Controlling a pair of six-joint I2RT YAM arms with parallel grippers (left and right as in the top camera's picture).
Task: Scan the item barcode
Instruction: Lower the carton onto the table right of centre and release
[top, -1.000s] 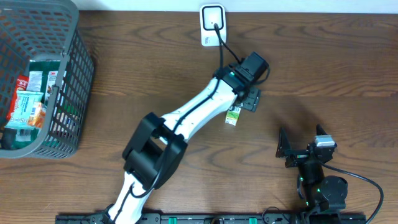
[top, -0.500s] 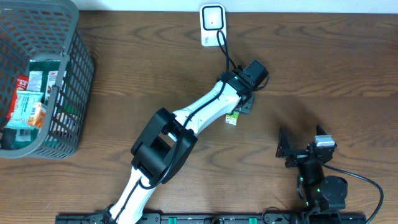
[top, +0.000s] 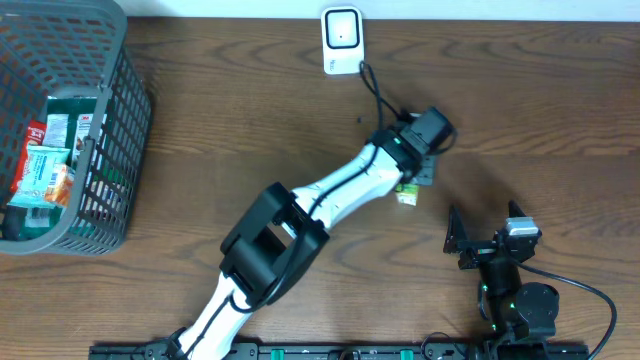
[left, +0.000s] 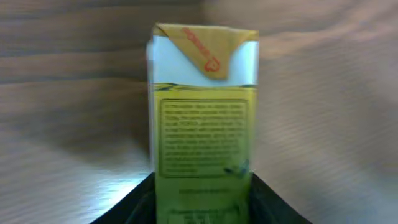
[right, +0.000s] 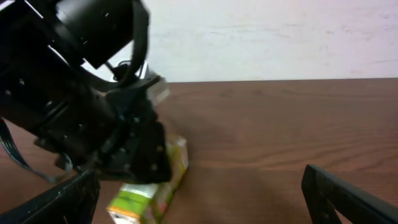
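Worktop: dark wood grain.
Basket: grey mesh, far left corner, packets inside.
My left pincer: clamped on the carton's sides, right of mid-worktop.
My right pincer: spread wide, holding nothing, near edge, right side.
Scanner: white, middle of far edge.
Carton: green-yellow, well apart from scanner.

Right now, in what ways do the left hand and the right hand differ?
The left hand is closed on a green carton; the right hand stands wide open and holds nothing. The left hand reaches out to the middle of the table on a stretched arm; the right hand sits near the front edge, on a folded arm. Both are dark two-fingered hands above the table.
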